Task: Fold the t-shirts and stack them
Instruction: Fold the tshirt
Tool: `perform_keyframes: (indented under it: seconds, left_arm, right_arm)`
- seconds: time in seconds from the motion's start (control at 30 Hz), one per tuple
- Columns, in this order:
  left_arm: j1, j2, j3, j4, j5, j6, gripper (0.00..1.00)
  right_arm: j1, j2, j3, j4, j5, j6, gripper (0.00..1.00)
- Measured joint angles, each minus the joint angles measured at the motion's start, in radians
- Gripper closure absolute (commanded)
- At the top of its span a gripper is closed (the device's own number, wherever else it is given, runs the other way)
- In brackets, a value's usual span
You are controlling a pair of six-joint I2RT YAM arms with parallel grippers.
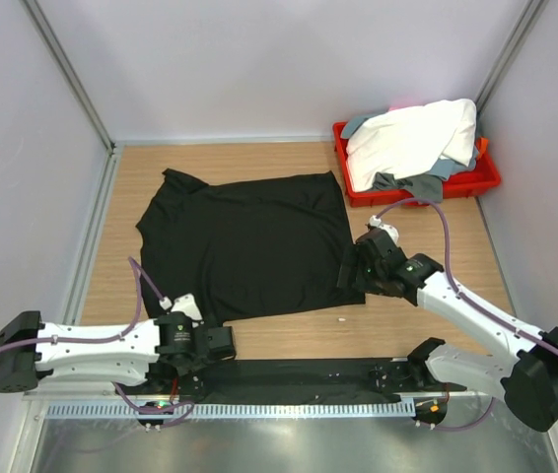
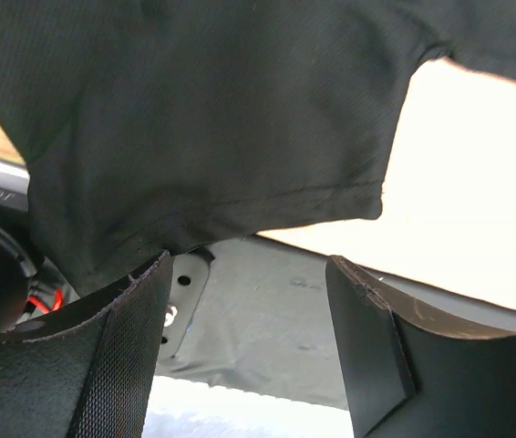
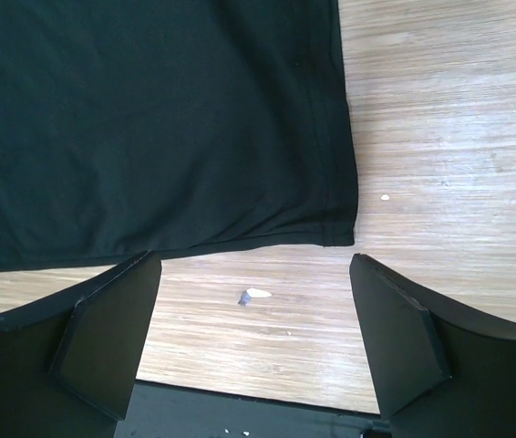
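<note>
The black t-shirt [image 1: 249,246] lies spread flat on the wooden table. My left gripper [image 1: 225,342] sits low at the shirt's near-left corner. In the left wrist view it [image 2: 249,265] is open, and the black fabric [image 2: 221,109] hangs just above, brushing the left fingertip. At the shirt's near-right corner my right gripper [image 1: 350,271] stands open. In the right wrist view it [image 3: 256,260] has bare wood between its fingers, and the hem corner [image 3: 331,228] lies just beyond the tips. The white t-shirt [image 1: 412,138] and the grey one [image 1: 407,184] are heaped in the red tray [image 1: 476,182].
The tray stands at the back right corner against the enclosure wall. A small white scrap [image 3: 254,296] lies on the wood near the right gripper. A black mat strip [image 1: 299,374] runs along the near edge between the arm bases.
</note>
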Motion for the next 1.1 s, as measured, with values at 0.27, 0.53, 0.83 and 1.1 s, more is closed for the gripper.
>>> perform_keyframes:
  seconds: [0.27,0.53,0.83,1.1]
  left_arm:
    - [0.002,0.056,0.008,-0.008,-0.041,-0.053,0.28]
    - [0.061,0.217,0.058,0.022,-0.062,-0.017,0.24]
    - [0.241,0.260,0.054,0.189,-0.076,0.160,0.63]
    - [0.251,0.272,0.063,0.200,-0.081,0.233,1.00]
  right_arm:
    - [0.002,0.058,0.000,0.030,-0.014,-0.023,0.09]
    - [0.002,0.094,0.000,0.051,-0.026,-0.050,0.09]
    - [0.004,0.104,0.000,0.062,-0.032,-0.067,0.09]
    - [0.004,0.083,-0.034,0.087,-0.024,-0.034,0.45]
